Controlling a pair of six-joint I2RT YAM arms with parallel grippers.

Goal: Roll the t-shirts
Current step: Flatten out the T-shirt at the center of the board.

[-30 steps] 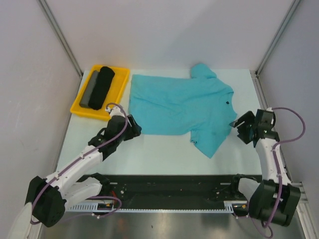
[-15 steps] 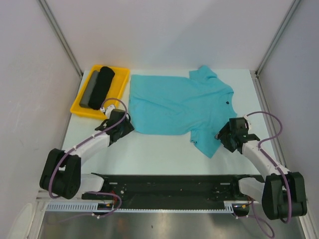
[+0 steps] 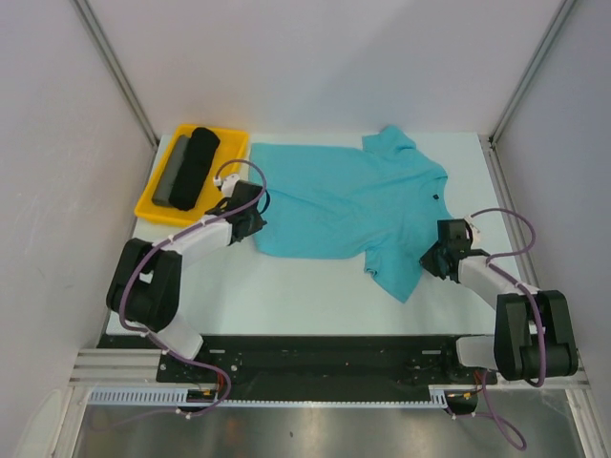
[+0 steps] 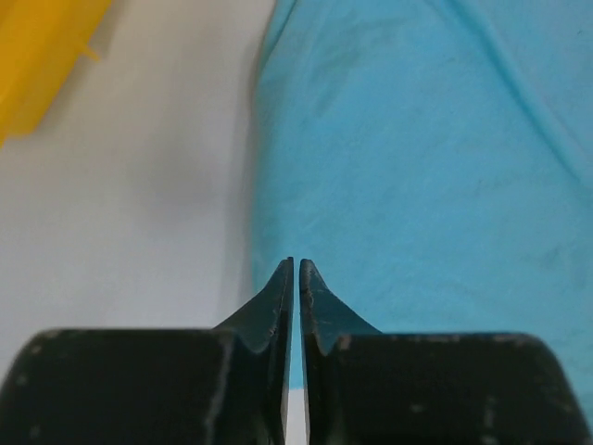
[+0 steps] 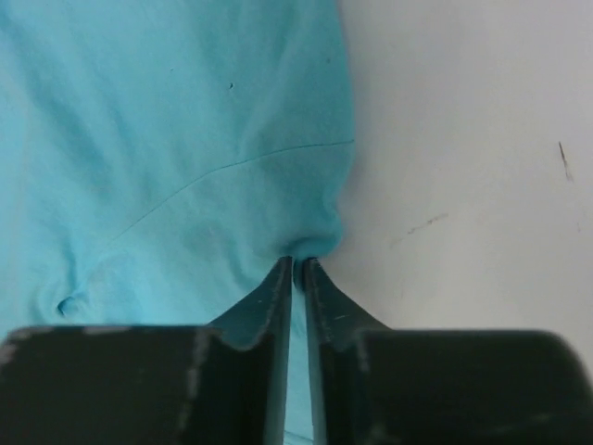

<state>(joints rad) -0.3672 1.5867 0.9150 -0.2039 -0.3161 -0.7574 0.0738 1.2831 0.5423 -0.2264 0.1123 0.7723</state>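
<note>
**Right hand pinched on the edge of the spread t-shirt, left hand shut and empty above it**

At the far left of the white worktop [image 3: 286, 286] sits a yellow tray [image 3: 225, 164]. A grey fabric roll [image 3: 172, 172] and a black fabric roll [image 3: 196, 164] lie side by side in it, touching each other.

Just right of the tray, the left hand [image 3: 254, 212] is low at the left edge of the t-shirt [image 3: 344, 205], which is its hem end. In the left wrist view its two dark fingers [image 4: 269, 306] stand almost together, with only a thin slit between them. Teal cloth shows in that slit, but the tips are shut above the shirt, which lies flat beneath them, so the hand holds nothing. In the same view, bare worktop lies to the left of the fingers and a corner of the tray shows at the upper left.

The teal t-shirt lies spread flat across the middle of the worktop, hem to the left and neck to the right. One short sleeve [image 3: 389, 141] points to the far side and the other [image 3: 401, 272] toward the arms. A small dark tag [image 3: 432, 197] marks the neck.

At the shirt's right edge, below the tag, the right hand [image 3: 441, 246] is down on the cloth. In the right wrist view its fingers [image 5: 329, 301] are drawn close together, with teal fabric puckered at the tips and showing between them: it is clamped on the t-shirt. Bare worktop lies to the right of it.
</note>
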